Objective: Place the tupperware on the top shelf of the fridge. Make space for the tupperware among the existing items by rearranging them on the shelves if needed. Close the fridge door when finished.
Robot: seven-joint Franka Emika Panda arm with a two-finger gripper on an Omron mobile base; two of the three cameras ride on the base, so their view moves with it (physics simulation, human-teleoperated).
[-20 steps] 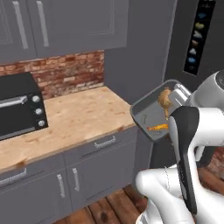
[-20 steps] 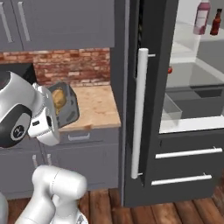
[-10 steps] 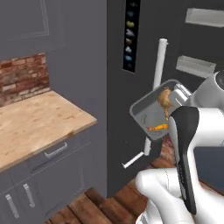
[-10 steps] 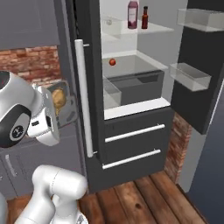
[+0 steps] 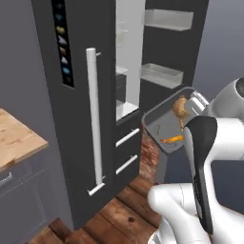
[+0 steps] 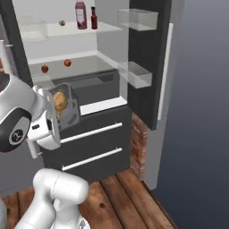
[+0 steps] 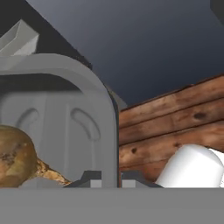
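My gripper [image 7: 111,180] is shut on the rim of the grey tupperware [image 5: 164,125], which hangs tilted in front of the open fridge [image 6: 96,134]. The tupperware [image 6: 65,107] holds a brown piece of food [image 7: 13,161] and an orange strip [image 5: 171,139]. On the top shelf [image 6: 69,29] stand a tall pinkish-red bottle [image 6: 81,9] and a small dark sauce bottle [image 6: 94,12], well above the tupperware. The fridge door [image 6: 144,58] is swung open to the right, clear bins [image 6: 134,74] on its inner face.
The other door [image 5: 71,119], with icon strip and white bar handle [image 5: 94,119], is open too. Two small red fruits [image 6: 67,63] lie on the lower shelf, a small round item [image 6: 62,23] on the top one. Two drawers [image 6: 91,159] sit below. Wooden floor [image 6: 129,197] lies ahead.
Both base views have swung from the counter and oven to the open fridge, so the base has moved. The tupperware stays held in the same place relative to the arm.
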